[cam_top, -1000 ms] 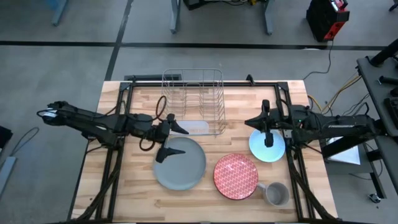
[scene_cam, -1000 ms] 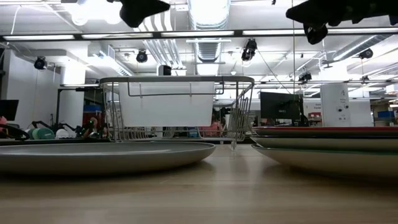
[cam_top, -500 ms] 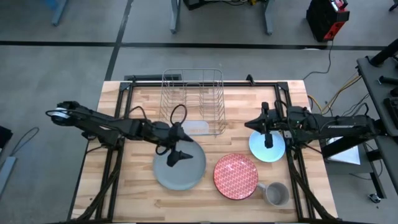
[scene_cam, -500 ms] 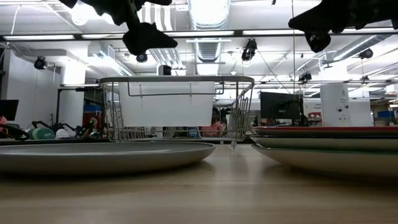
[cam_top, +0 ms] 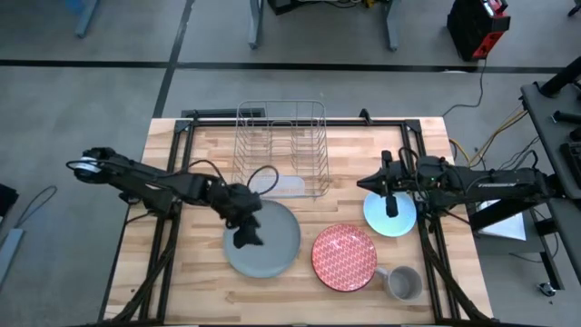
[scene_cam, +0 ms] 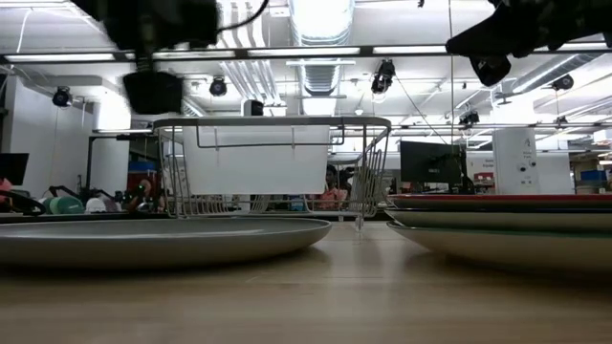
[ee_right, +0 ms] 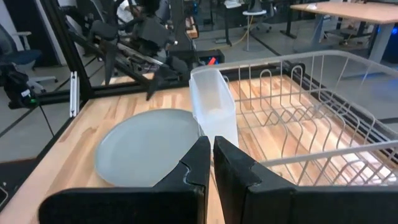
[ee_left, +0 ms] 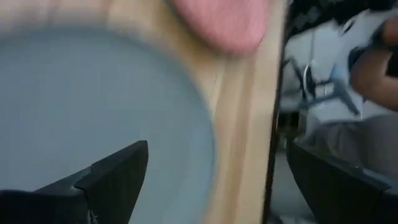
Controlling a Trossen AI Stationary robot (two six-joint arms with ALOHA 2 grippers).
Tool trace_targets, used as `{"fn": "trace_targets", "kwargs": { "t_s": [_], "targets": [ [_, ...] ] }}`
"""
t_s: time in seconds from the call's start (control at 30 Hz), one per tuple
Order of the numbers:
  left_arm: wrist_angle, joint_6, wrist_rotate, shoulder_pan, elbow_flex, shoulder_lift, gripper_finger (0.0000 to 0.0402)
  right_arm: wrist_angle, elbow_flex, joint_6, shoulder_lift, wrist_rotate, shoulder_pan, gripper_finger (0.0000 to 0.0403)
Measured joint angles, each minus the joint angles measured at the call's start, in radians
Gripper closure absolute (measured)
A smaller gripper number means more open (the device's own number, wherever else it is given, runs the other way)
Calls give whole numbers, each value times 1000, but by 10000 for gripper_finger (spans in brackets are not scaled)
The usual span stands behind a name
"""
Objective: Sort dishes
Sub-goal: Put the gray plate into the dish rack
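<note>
We see a large plain grey plate [cam_top: 263, 238] at lower centre of the high view, a red plate [cam_top: 344, 257] with a fine pale lattice pattern right of it, and a plain light-blue plate [cam_top: 390, 215] further right. The mug [cam_top: 402, 282] is grey, the dish rack [cam_top: 281, 145] silvery wire, the counter [cam_top: 200, 182] pale wood.

Bare board (left) of grey plate [cam_top: 272, 238]

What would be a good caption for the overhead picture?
Left end effector over the grey plate; right end effector above the light-blue plate.
</note>
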Motion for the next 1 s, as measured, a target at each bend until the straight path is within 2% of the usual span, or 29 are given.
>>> {"fn": "trace_targets", "kwargs": {
  "t_s": [0.2,0.43,0.63,0.83,1.0],
  "targets": [
    [-321,-193,4,-86,0,-2,35,-20,-6,2,0,0,0,389],
    [-511,-375,-237,-116,-1,-4,36,-20,-15,-4,0,0,0,389],
    [-522,-443,-372,-116,-3,3,36,-29,-18,-5,0,0,0,389],
    [-548,-448,-392,-117,-38,11,36,-42,-26,10,0,-1,0,389],
    [-462,-448,-392,-117,-131,14,36,-41,-36,11,0,-1,0,389]
  ]
}}
